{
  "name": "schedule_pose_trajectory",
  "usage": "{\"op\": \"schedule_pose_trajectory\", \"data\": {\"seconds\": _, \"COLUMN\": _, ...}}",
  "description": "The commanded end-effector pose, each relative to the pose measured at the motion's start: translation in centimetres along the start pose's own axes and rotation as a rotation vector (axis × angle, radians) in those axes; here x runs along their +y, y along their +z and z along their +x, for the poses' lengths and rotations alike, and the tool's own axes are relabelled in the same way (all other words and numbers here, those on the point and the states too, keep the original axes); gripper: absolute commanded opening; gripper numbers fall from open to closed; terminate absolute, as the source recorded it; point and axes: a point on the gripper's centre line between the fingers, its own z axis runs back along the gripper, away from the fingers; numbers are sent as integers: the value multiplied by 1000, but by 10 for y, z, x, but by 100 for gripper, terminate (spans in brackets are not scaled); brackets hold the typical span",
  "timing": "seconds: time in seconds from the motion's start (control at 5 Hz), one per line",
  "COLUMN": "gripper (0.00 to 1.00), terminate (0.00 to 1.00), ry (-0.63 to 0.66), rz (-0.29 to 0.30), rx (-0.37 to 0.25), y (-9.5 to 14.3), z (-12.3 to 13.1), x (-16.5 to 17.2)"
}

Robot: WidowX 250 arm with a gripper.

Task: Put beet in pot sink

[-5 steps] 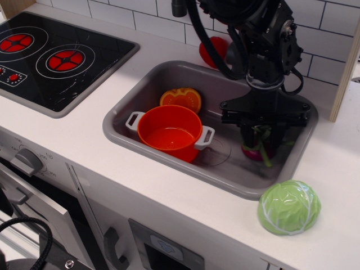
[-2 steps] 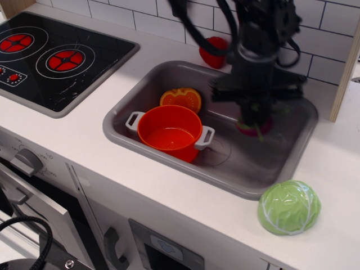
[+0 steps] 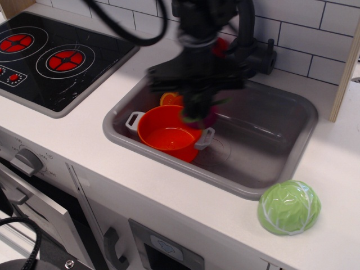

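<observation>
My gripper [image 3: 197,109] is blurred with motion above the right rim of the orange-red pot [image 3: 169,132]. It is shut on the dark magenta beet [image 3: 201,117], which hangs in the air just over the pot's right handle, with green leaves between the fingers. The pot stands at the left of the grey sink [image 3: 264,140] and looks empty.
An orange slice [image 3: 170,99] lies behind the pot, partly hidden by the arm. A light green cabbage [image 3: 289,206] sits on the counter at the sink's front right corner. A stove top [image 3: 56,56] is at the left. A dark faucet [image 3: 256,56] stands behind the sink.
The gripper has lifted the beet from the right side of the sink floor and carried it left, to above the pot's right rim.
</observation>
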Motion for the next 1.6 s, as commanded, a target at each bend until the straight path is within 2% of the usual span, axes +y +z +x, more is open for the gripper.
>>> {"op": "schedule_pose_trajectory", "data": {"seconds": 0.0, "gripper": 0, "terminate": 0, "ry": -8, "rz": -11, "rx": -17, "y": -3, "z": 13, "x": 41}}
{"op": "schedule_pose_trajectory", "data": {"seconds": 0.4, "gripper": 0, "terminate": 0, "ry": 41, "rz": -27, "rx": 13, "y": -11, "z": 30, "x": 34}}
{"op": "schedule_pose_trajectory", "data": {"seconds": 0.6, "gripper": 100, "terminate": 0, "ry": 28, "rz": -22, "rx": 59, "y": -16, "z": 32, "x": 32}}
{"op": "schedule_pose_trajectory", "data": {"seconds": 1.0, "gripper": 100, "terminate": 0, "ry": 111, "rz": 31, "rx": 51, "y": -2, "z": 37, "x": 33}}
{"op": "schedule_pose_trajectory", "data": {"seconds": 1.4, "gripper": 100, "terminate": 0, "ry": 142, "rz": 38, "rx": 17, "y": 35, "z": 39, "x": 36}}
